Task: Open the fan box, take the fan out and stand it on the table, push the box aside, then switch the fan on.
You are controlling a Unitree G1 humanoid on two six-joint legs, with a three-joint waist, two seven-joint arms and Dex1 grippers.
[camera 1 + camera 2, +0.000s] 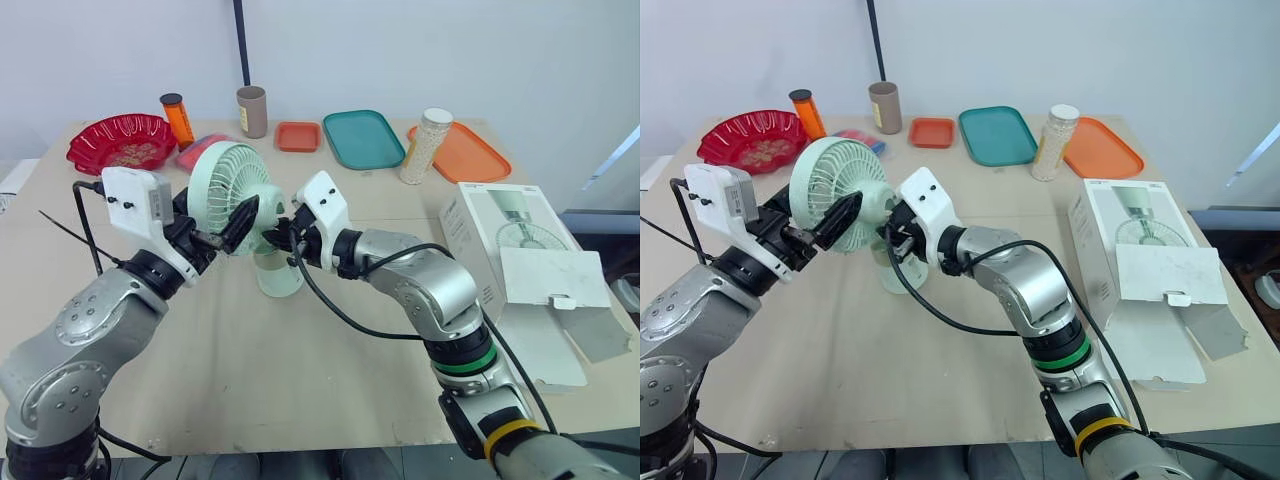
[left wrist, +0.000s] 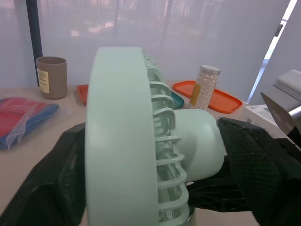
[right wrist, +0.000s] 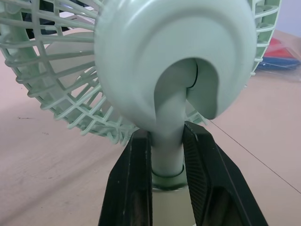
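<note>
The pale-green plastic fan (image 1: 225,185) is clamped at its neck by the right claw (image 3: 167,141); its head is seemingly pinched by the left claw (image 1: 222,225).

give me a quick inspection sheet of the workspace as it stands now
surface: tan table, no spill seen
job's things: fan out of its box and upright mid-table; box lying on the robot's right, flap open
clutter: along the far edge, red bowl, orange bottle, packet, brown cup, small orange tray, teal tray, jar, large orange tray
grippers: left gripper shut on the fan's head; right gripper shut on its neck
cables: black cables loop along both arms
surroundings: pale wall behind, dark pole against it
</note>
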